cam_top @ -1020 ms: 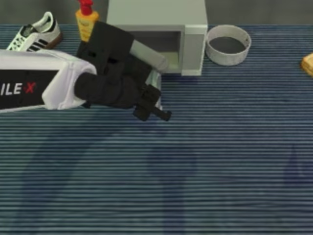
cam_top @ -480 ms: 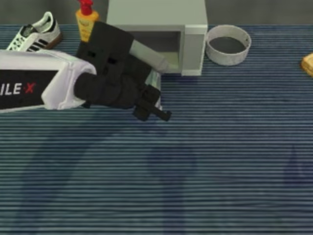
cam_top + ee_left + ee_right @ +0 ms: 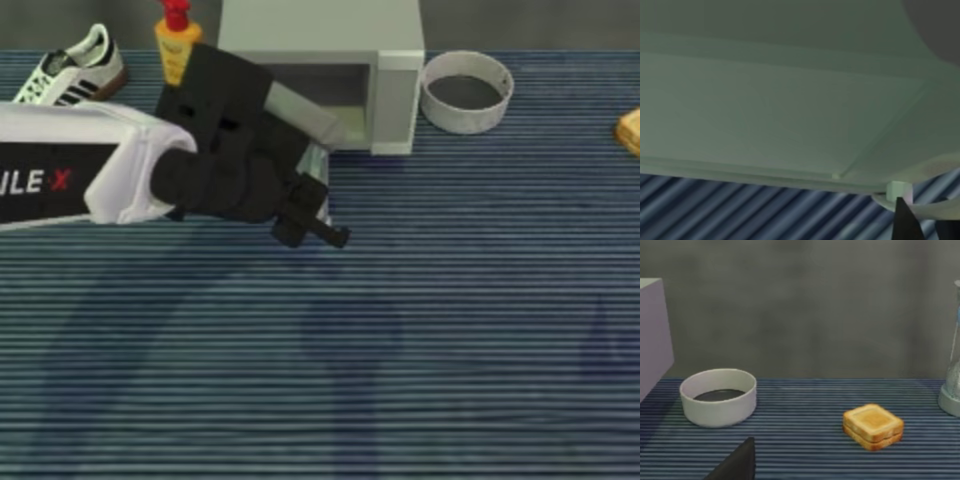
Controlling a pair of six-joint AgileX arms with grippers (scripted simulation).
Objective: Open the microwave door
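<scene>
The grey microwave (image 3: 320, 30) stands at the back of the table with its dark cavity (image 3: 335, 85) showing. Its light-grey door (image 3: 305, 112) is swung out toward the front and is mostly hidden under my left arm. My left gripper (image 3: 318, 222) is at the door's free edge, shut on the handle. In the left wrist view the door panel (image 3: 780, 110) fills most of the picture, and the handle (image 3: 900, 190) sits at my left gripper (image 3: 927, 220). My right gripper (image 3: 737, 462) is parked outside the top view, and only a dark corner of it shows.
A round grey ring-shaped bowl (image 3: 466, 92) (image 3: 718, 397) stands just right of the microwave. Toast (image 3: 630, 130) (image 3: 872, 426) lies at the right edge. A sneaker (image 3: 72, 68) and a red-capped yellow bottle (image 3: 176, 40) are at the back left. A glass vessel (image 3: 952, 375) stands beyond the toast.
My left arm has crept very slightly to the left with the door still in its grip. Nothing else has moved.
</scene>
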